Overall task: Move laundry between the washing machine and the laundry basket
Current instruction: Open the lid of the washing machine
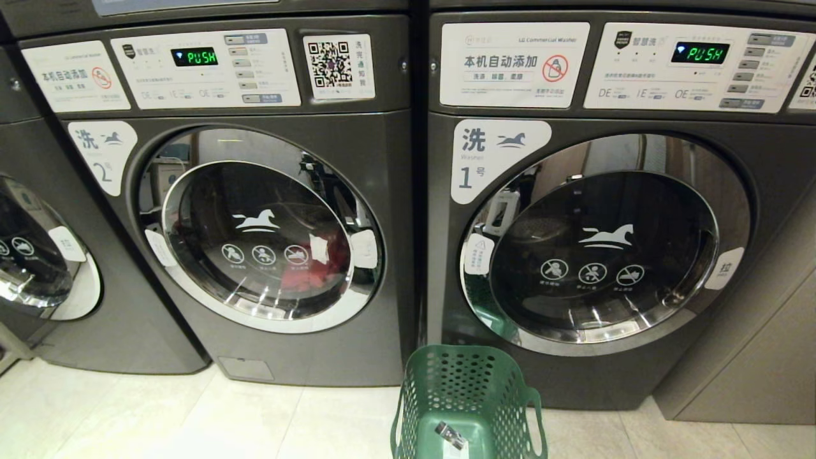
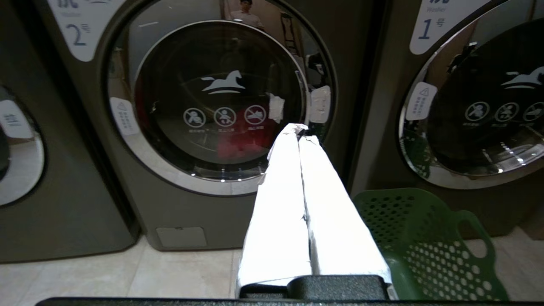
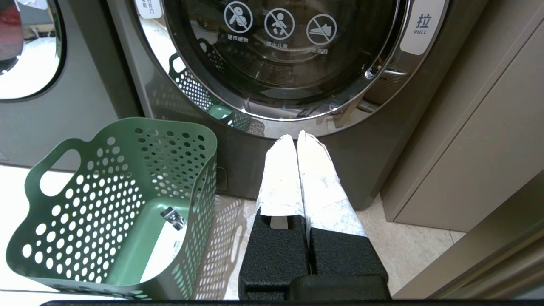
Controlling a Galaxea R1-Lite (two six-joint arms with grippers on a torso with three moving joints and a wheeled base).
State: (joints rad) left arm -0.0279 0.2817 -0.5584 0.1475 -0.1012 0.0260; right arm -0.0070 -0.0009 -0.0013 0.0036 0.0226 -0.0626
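The washing machine (image 1: pixel 255 242) marked "2" (image 2: pixel 178 127) stands with its round chrome-rimmed door closed. Red laundry (image 1: pixel 312 271) shows behind the glass, low in the drum (image 2: pixel 240 142). The green perforated laundry basket (image 1: pixel 468 401) sits on the floor between the two machines, holding only a label card (image 3: pixel 127 204). My left gripper (image 2: pixel 299 131), fingers wrapped in white, is shut and empty, pointing at the right edge of that door. My right gripper (image 3: pixel 295 138) is shut and empty, low before the neighbouring machine, with the basket beside it. Neither arm shows in the head view.
A like machine marked "1" (image 1: pixel 605 255) stands to the right, its door closed. A third machine (image 1: pixel 38 255) is at the far left. A beige cabinet wall (image 3: pixel 488 140) closes off the right side. Pale floor tiles (image 1: pixel 191 421) lie in front.
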